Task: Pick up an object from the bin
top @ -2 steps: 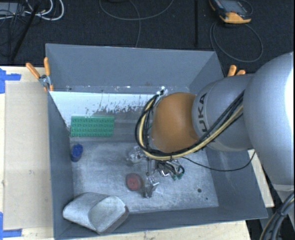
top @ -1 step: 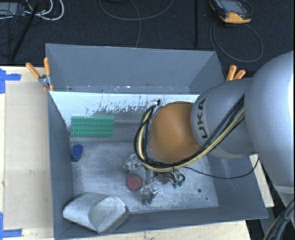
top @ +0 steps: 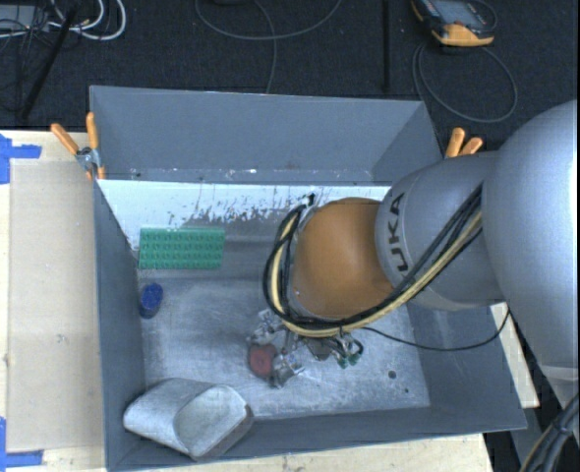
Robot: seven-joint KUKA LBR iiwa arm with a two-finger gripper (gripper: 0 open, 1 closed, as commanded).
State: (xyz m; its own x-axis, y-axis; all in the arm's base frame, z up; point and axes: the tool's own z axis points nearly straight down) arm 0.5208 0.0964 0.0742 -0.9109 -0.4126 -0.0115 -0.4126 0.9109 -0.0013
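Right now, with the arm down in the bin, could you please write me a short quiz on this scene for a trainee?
1. True or false: the green studded plate lies near the back wall of the bin, to the view's left of the gripper.
2. Fill in: the grey cup-like shell lies in the view's lower ____ corner of the bin.
3. Which thing is nearest to the gripper? A) small blue cylinder B) small reddish round thing C) grey cup-like shell
Key: 1 true; 2 left; 3 B.

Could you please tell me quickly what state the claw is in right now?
Claw: cannot be told; it is down beside a small reddish round thing.
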